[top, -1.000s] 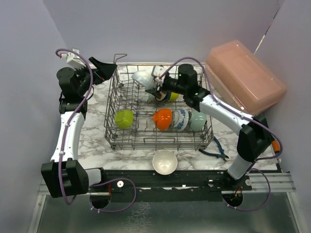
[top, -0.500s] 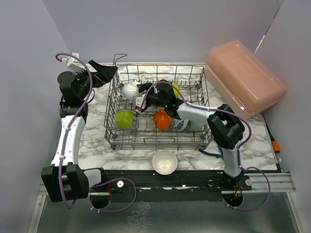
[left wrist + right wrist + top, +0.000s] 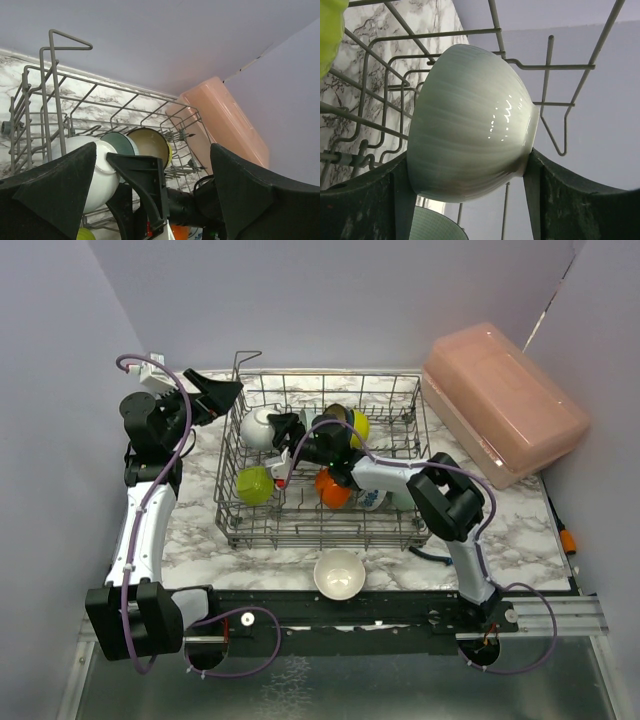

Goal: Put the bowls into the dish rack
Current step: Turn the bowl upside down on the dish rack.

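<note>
- The right gripper (image 3: 274, 432) clamps a pale bowl (image 3: 470, 120) across its outer wall, one finger on each side, inside the back-left part of the dish rack (image 3: 330, 537).
- The left gripper (image 3: 213, 393) hangs spread wide and empty just outside the rack's back-left corner.
- The bowl looks glazed, rigid and smooth, so it is probably slippery and chippable against the wire tines; a hold across the widest part seems safest.
- A cream bowl (image 3: 338, 573) sits mouth-up on the table (image 3: 200, 540), just in front of the rack; its rim looks the easiest place to pinch.
</note>
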Controlling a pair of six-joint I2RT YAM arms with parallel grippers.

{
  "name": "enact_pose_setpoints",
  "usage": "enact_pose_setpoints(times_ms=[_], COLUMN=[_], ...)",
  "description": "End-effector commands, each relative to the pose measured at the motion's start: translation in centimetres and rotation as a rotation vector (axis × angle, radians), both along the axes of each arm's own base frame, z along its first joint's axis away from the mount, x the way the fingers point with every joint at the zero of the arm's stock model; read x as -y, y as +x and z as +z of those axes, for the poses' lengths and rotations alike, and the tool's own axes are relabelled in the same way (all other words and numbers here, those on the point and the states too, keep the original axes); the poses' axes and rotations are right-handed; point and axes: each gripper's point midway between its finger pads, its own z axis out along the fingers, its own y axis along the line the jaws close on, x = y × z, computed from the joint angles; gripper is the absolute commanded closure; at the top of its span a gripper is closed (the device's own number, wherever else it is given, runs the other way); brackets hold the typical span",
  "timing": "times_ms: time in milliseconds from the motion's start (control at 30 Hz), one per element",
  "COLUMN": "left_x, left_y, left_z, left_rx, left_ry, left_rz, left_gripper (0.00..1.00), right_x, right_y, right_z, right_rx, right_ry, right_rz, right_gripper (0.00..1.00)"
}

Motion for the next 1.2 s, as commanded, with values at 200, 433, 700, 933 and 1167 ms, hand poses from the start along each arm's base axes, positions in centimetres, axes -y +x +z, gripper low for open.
enact_pose_setpoints(times_ms=[200, 433, 700, 933, 1167], left_x=[0.1, 0.0, 0.0, 0.1, 0.0], left_y=[-0.8, -0.8, -0.9, -1.0, -0.9], left_z=[0.9, 1.1, 1.2, 1.3, 1.6], left_rx=[0.043, 0.052, 0.057, 0.058, 0.065], left_ry=[0.005, 0.008, 0.009, 0.007, 0.003], left_rz=[-0.001, 0.004, 0.004, 0.003, 0.004], left_gripper=[0.05, 0.05, 0.05, 0.05, 0.05], right_x=[-1.2, -0.9, -0.4, -0.2, 0.0], right_y=[-0.4, -0.7, -0.2, -0.2, -0.1], right_z=[-1.2, -1.6, -1.4, -1.4, -0.8], right_rx=[0.116, 0.131, 0.161, 0.16, 0.153], right_ry=[-0.108, -0.152, -0.194, -0.193, -0.193], right_rz=[0.037, 0.048, 0.018, 0.009, -0.005], right_gripper=[0.99, 0.81, 0.69, 0.56, 0.08])
